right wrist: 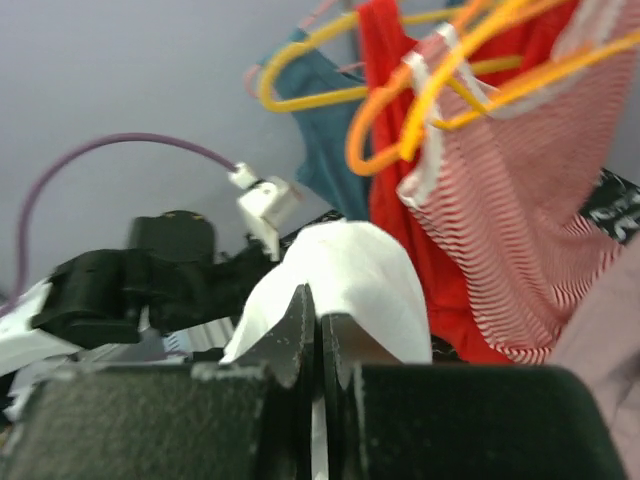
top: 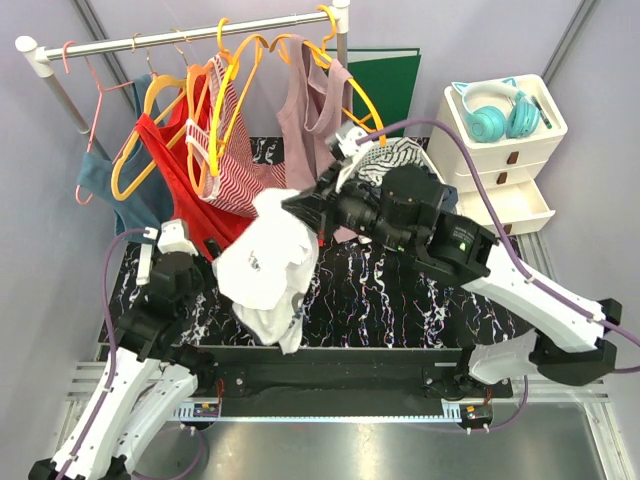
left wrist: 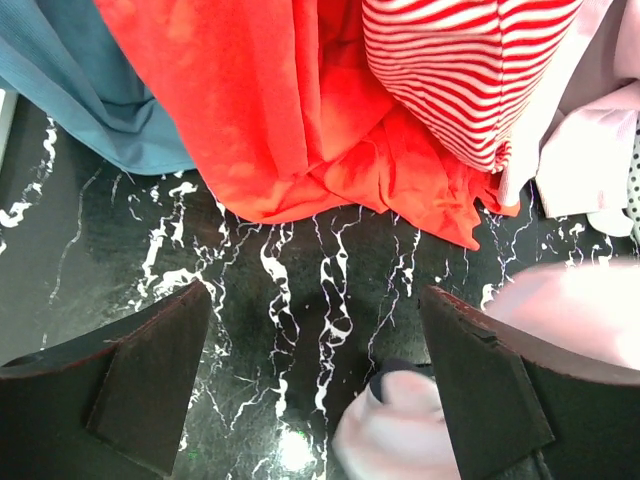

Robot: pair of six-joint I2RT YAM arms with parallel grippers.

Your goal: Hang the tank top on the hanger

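The white tank top (top: 265, 265) hangs bunched from my right gripper (top: 292, 206), which is shut on its upper fold above the dark marbled table (top: 400, 290). In the right wrist view the white cloth (right wrist: 350, 270) drapes over the closed gripper (right wrist: 320, 315). My left gripper (top: 205, 258) is open, low beside the top's left side. In the left wrist view the gripper (left wrist: 315, 300) holds nothing, and a white fold with navy trim (left wrist: 400, 425) lies by its right finger (left wrist: 480, 390). Several orange-yellow hangers (top: 243, 60) hang on the rail; I cannot tell which one is bare.
The rail (top: 190, 36) carries a teal top (top: 100, 185), a red top (top: 180, 165), a red-and-white striped top (top: 240, 130) and a mauve top (top: 305, 105). A white drawer unit (top: 500, 160) with teal headphones (top: 490, 110) stands at the right. A patterned garment (top: 385, 155) lies behind my right arm.
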